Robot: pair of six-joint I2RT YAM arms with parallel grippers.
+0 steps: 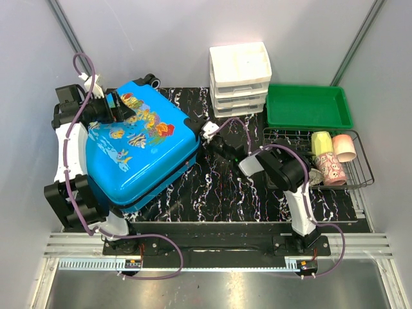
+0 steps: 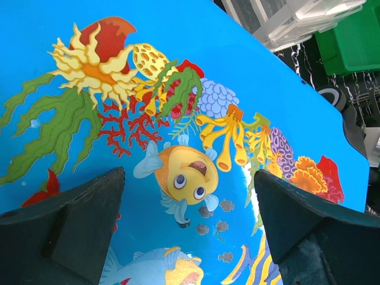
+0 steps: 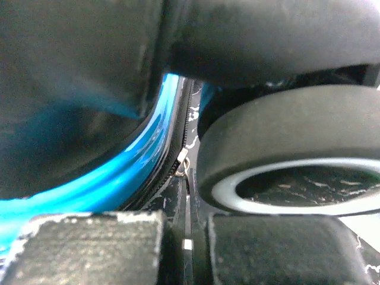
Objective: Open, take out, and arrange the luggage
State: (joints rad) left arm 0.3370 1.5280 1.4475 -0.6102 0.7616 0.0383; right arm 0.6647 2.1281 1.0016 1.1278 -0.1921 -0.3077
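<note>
Luggage [image 1: 138, 158] lay closed, left | left gripper [image 2: 190, 219] hung released over lid [image 2: 178, 77] | right gripper [image 3: 187, 237] sat clenched at zip [image 3: 180, 159] (hold on pull unclear) | step: unzipping; next likely needed dragging zip along.

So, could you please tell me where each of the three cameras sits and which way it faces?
Top external: high behind the robot, looking down on the luggage, left gripper and right gripper.
Left wrist: above the lid, looking down; its open gripper shows.
Right wrist: low at a corner, facing the zipper and a wheel; its shut gripper shows.
Shared: all three show the luggage.
</note>
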